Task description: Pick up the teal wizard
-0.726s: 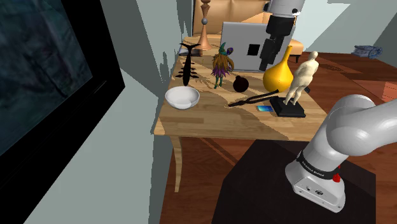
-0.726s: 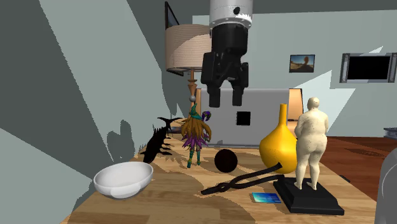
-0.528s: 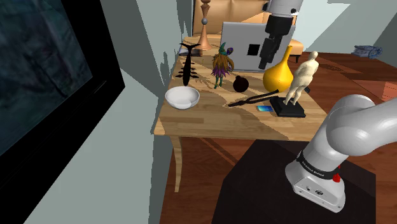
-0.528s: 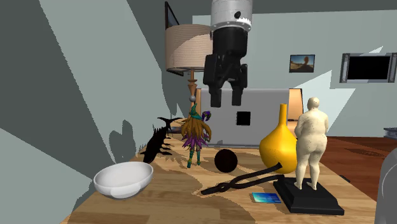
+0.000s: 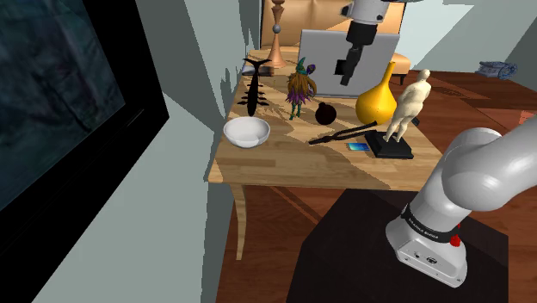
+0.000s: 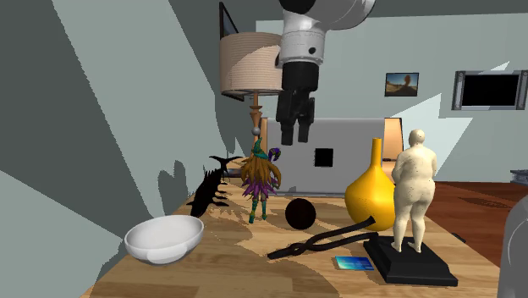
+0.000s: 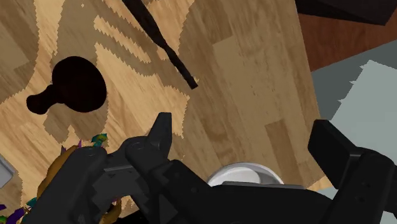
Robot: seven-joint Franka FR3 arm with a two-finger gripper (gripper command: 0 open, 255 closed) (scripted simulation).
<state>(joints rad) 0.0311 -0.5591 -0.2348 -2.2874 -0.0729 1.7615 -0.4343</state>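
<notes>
jaws: spread, nothing between them, hanging high above the table (image 5: 284, 159)
wizard (image 6: 260, 182): upright on table, between black spiky figure (image 6: 209, 190) and black ball (image 6: 300, 214); below jaws, untouched
white bowl (image 6: 163, 238): nearer the table's edge, apart from wizard

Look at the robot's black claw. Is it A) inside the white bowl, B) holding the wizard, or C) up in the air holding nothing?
C: the gripper hangs open above the table, higher than the wizard figurine, and it clasps nothing.
</notes>
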